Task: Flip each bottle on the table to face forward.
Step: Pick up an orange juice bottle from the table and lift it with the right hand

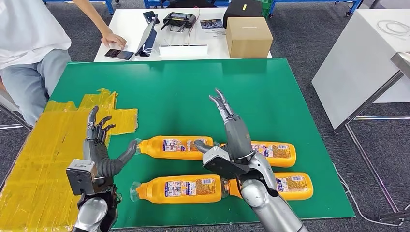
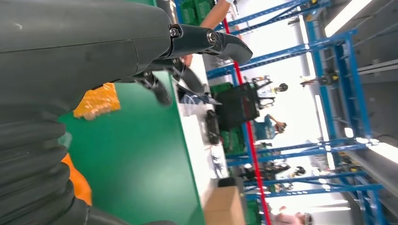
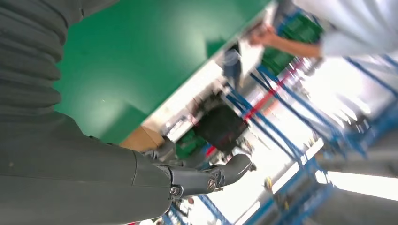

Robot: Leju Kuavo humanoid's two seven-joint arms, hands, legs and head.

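Head view showed both hands released, fingers spread: the right hand (image 1: pixel 227 137) hung over the far-right bottle (image 1: pixel 270 153), three more bottles beside and in front of it; the left hand (image 1: pixel 99 145) had its thumb at the far-left bottle (image 1: pixel 174 147)'s cap. Risk: a careless descent could roll neighbouring bottles across the green surface (image 1: pixel 193 92).

The green table top (image 1: pixel 183 82) looks smooth and faintly glossy, with crinkled yellow tape (image 1: pixel 43 154) along its left edge. The four orange bottles (image 1: pixel 176 146) near its front edge are glossy plastic with printed paper-like labels. The cardboard box (image 1: pixel 248 36) beyond the far edge is matt. Both arms show brushed silver metal, the left hand (image 1: pixel 99 140) and right hand (image 1: pixel 229 130) dark matt plastic
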